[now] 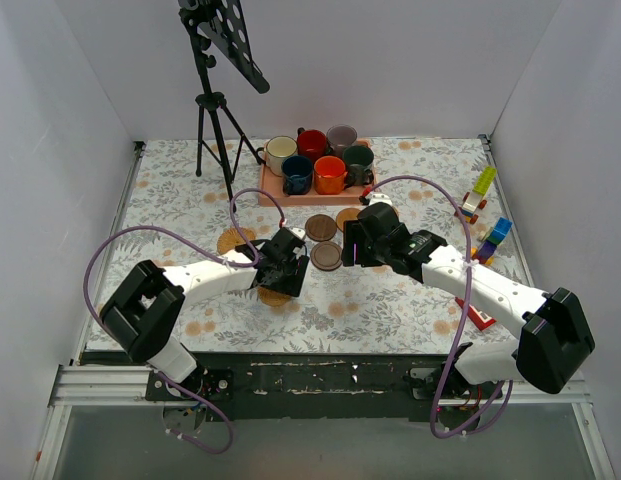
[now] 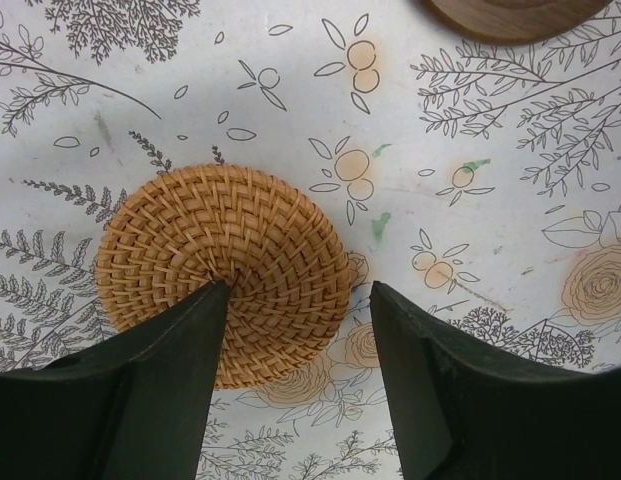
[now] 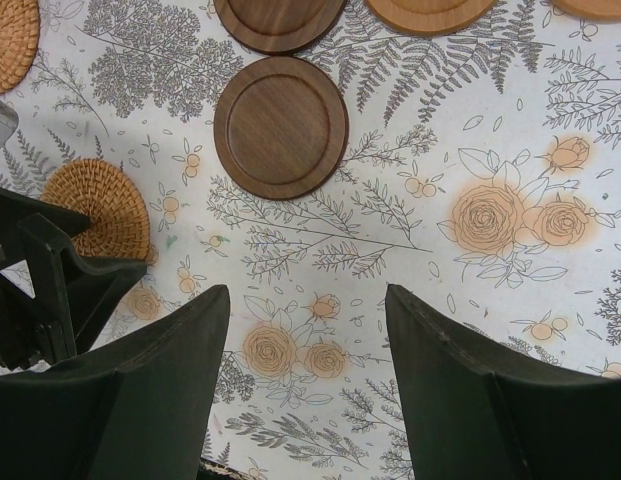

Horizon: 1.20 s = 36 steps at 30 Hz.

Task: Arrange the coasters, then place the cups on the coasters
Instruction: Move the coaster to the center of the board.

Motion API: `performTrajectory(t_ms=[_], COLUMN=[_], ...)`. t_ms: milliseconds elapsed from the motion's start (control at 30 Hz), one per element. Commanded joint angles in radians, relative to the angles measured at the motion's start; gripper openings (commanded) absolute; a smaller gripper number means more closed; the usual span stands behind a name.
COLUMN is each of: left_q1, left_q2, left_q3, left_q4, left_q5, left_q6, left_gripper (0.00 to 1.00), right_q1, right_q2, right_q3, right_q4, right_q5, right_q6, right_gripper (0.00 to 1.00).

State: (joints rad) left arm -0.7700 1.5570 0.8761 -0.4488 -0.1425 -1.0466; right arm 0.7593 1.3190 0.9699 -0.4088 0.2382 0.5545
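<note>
Six cups (image 1: 330, 175) stand together on a pink tray (image 1: 273, 196) at the back. A woven coaster (image 2: 225, 260) lies flat on the cloth under my left gripper (image 2: 300, 295), which is open; one finger (image 2: 180, 360) overlaps the disc and the other stands clear of its rim. From above, that woven coaster (image 1: 275, 297) peeks out below my left gripper (image 1: 280, 278). Two dark brown coasters (image 1: 321, 227) (image 1: 327, 257), a tan coaster (image 1: 347, 215) and a second woven coaster (image 1: 233, 240) lie mid-table. My right gripper (image 3: 308, 300) hangs open over bare cloth, near a dark brown coaster (image 3: 281, 125).
A black tripod stand (image 1: 215, 110) rises at the back left. Coloured toy blocks (image 1: 487, 215) lie along the right side. White walls close off the table on three sides. The two arms' heads are close together in the middle.
</note>
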Motion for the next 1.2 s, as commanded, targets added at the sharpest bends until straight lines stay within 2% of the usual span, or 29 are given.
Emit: performTrajectory(t_ms=[0,867,1167], left_q1=[-0.003,0.021,0.061], left_q2=[0.028,0.113,0.130], left_q3=[-0.011,0.021,0.034], left_q4=[-0.028,0.001,0.005], left_q5=[-0.061,-0.223,-0.201], left_q6=[-0.016,-0.016,-0.009], left_gripper=[0.58,0.55,0.55], right_q1=[0.000,-0.002,0.000], right_q2=[-0.020,-0.053,-0.034], right_q3=[0.007,0.000,0.019], right_q4=[0.030,0.022,0.022], right_q5=[0.026,0.053,0.049], right_q6=[0.009,0.024,0.018], right_gripper=[0.71,0.71,0.71])
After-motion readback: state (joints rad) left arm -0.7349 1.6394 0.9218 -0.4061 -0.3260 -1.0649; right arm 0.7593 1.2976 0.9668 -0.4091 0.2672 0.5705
